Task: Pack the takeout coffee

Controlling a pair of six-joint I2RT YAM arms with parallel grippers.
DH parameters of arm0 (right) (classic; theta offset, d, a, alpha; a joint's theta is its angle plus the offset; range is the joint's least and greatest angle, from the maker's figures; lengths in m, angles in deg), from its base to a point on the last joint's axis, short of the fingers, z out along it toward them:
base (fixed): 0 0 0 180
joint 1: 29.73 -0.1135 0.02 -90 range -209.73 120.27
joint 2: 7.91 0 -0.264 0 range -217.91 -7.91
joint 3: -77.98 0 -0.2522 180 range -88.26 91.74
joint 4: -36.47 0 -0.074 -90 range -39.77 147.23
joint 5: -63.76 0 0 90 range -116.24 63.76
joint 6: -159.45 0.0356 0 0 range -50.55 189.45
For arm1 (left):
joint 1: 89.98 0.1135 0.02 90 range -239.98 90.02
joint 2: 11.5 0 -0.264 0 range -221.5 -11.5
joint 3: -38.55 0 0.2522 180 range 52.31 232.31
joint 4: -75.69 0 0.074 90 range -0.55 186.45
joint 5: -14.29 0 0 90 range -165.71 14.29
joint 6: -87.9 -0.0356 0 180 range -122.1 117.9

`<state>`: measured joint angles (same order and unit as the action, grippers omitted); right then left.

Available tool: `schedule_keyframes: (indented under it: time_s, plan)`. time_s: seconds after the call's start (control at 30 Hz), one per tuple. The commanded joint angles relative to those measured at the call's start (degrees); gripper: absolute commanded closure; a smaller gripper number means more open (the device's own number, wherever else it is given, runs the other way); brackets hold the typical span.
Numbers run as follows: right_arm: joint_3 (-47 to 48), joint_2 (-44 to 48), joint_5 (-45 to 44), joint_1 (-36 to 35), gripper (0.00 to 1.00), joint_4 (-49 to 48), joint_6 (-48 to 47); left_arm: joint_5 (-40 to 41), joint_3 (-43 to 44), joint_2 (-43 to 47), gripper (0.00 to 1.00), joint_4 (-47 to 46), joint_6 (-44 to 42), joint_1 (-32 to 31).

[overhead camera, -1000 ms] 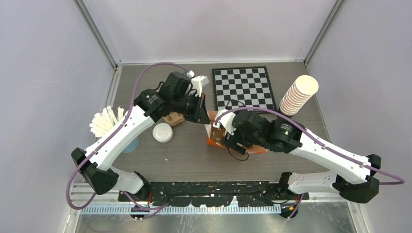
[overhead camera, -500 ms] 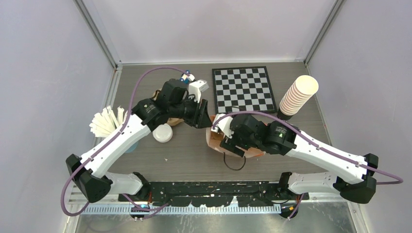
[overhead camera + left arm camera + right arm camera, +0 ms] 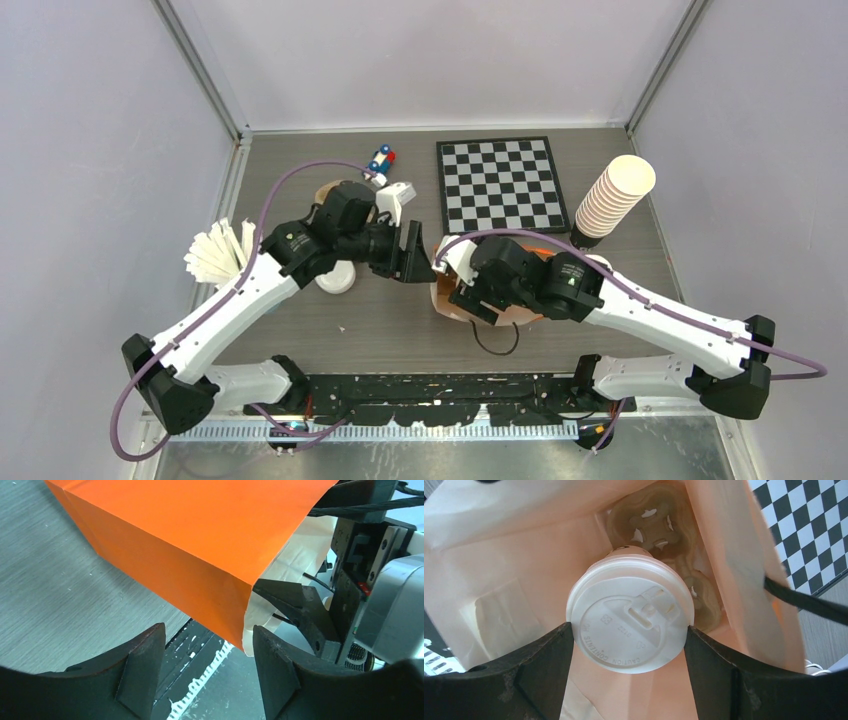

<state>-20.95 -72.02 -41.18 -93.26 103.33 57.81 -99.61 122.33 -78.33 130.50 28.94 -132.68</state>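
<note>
My right claw [image 3: 628,631] was down inside the orange bag [image 3: 190,545], fingers clamped on either side of the takeout coffee [image 3: 630,612]. The coffee stood upright within the bag, above a cardboard carrier [image 3: 651,517] at the bag's bottom. My left claw [image 3: 207,632] gaped at the bag's mouth edge, holding nothing.

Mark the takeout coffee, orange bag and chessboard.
takeout coffee [image 3: 630,612]: right wrist view, centre of its lid.
orange bag [image 3: 190,545]: left wrist view, orange side wall.
chessboard [image 3: 500,182]: top view, middle of the board.
</note>
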Motion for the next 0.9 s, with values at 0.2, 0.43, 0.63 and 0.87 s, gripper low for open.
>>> schedule_keyframes:
  time_s: [0.2,0.43,0.63,0.87]
  plan:
    - [-2.2,1.0,-1.5,0.1,0.41,-5.7,1.8,3.0,4.3,-2.2,0.31,2.7,2.9,-4.0]
    - [-3.2,1.1,-2.4,0.0,0.41,-9.0,4.0,5.8,4.1,-1.3,0.28,2.9,6.1,-4.8]
    - [-5.1,3.1,-3.7,0.1,0.42,-12.2,5.4,8.2,2.2,-1.5,0.41,1.4,9.1,-6.6]
    - [-5.3,7.4,-2.5,0.1,0.41,-7.3,4.1,11.4,2.2,-1.1,0.84,-0.5,2.3,-7.0]
